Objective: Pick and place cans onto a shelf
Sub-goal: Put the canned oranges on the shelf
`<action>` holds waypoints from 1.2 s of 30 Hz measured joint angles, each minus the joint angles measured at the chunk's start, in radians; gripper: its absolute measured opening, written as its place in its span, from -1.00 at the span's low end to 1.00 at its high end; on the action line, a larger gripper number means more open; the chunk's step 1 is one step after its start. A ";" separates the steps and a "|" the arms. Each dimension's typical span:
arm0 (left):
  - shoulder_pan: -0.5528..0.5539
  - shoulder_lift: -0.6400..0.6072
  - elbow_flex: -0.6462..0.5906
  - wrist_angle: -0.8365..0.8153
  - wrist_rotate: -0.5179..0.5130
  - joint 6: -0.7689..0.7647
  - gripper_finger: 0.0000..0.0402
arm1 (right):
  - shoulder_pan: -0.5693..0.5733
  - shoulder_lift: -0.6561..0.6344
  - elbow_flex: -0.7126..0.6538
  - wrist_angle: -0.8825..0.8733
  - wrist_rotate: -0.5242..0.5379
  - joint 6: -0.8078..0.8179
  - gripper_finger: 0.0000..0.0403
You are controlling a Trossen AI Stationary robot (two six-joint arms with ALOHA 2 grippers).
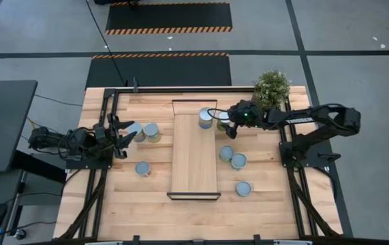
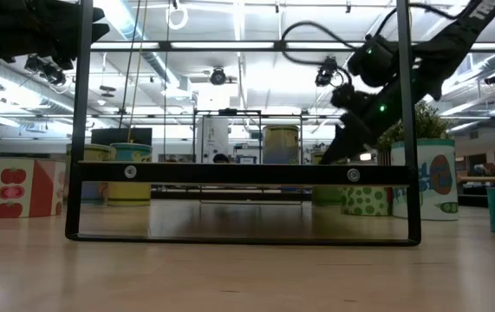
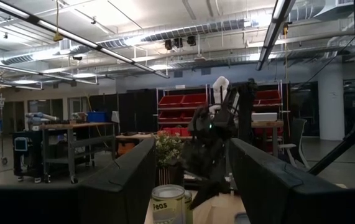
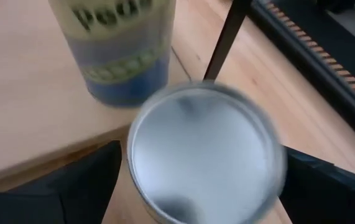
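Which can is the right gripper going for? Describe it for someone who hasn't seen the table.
Start at the potted plant at the table's far right corner. Just left of it the right gripper hangs, jaws open, over a can beside the shelf. Its nearest neighbour stands on the shelf; this one doesn't.

Eight cans (image 1: 206,118) show on the table (image 1: 146,211) from above: one on the shelf (image 1: 194,163), two left of it, one lower left, four to its right. One shelf, one potted plant (image 1: 272,87), two arms, each with one pincer.
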 joint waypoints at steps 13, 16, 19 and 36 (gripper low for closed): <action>0.000 0.000 0.000 0.001 0.000 0.009 0.04 | 0.000 0.072 0.000 0.077 0.041 -0.008 0.75; 0.000 0.000 0.000 0.001 0.000 0.009 0.04 | 0.000 0.045 0.000 0.075 0.052 0.001 0.62; 0.000 0.000 0.000 0.001 0.000 0.009 0.04 | 0.001 0.002 0.000 0.048 0.053 0.001 0.57; 0.000 0.000 0.000 0.000 0.000 -0.010 0.04 | 0.315 -0.178 0.240 -0.402 0.140 0.047 0.63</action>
